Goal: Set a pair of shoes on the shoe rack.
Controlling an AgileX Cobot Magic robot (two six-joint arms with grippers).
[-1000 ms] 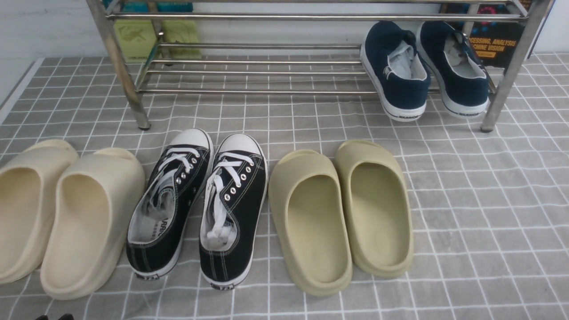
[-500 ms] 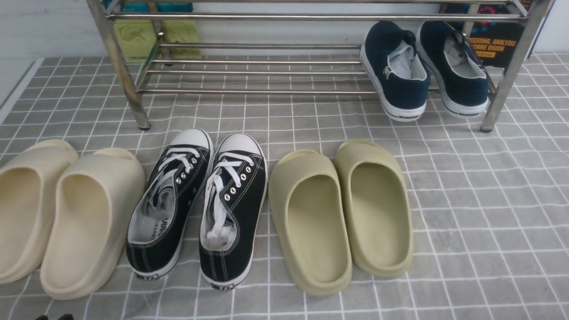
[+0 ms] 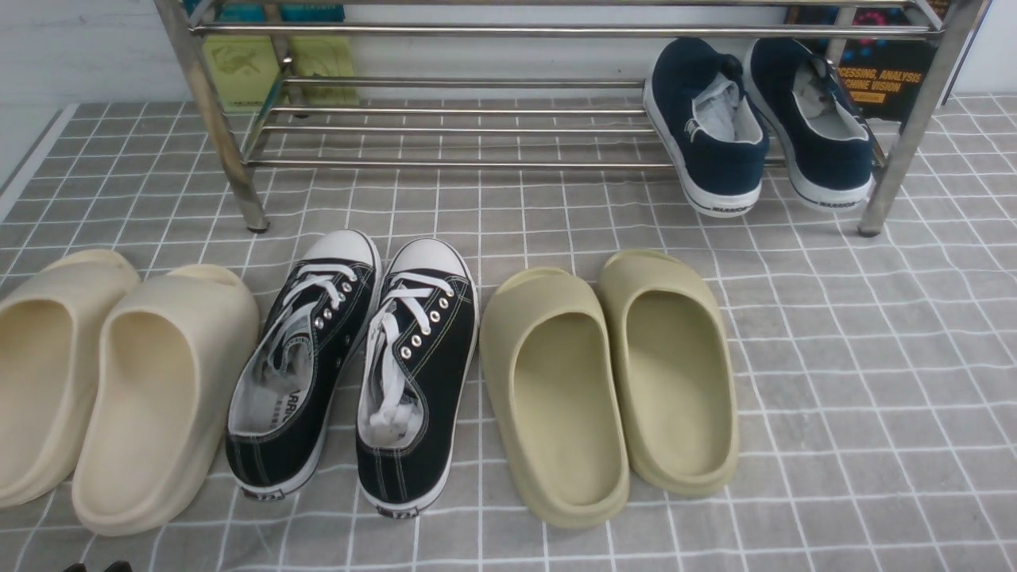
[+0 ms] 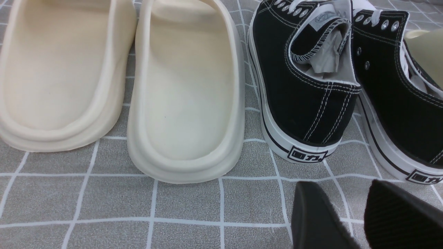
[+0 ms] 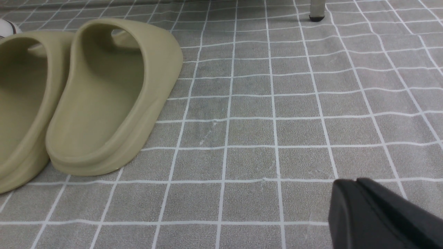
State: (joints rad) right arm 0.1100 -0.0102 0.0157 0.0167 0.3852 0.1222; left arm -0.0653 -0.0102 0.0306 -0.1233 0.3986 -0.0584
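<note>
The 2 shoes (image 3: 723, 168), upper right on the rack (image 3: 461, 165), seem light, soft — best gripped at heels; left claw (image 4: 341, 195) gapes, right claw (image 5: 353, 182) is pressed together.

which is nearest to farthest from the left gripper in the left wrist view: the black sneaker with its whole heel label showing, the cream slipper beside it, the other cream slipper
From the left gripper:
1. Black sneaker, just beyond the fingertips
2. Cream slipper, beside that sneaker
3. Other cream slipper, outermost
</note>
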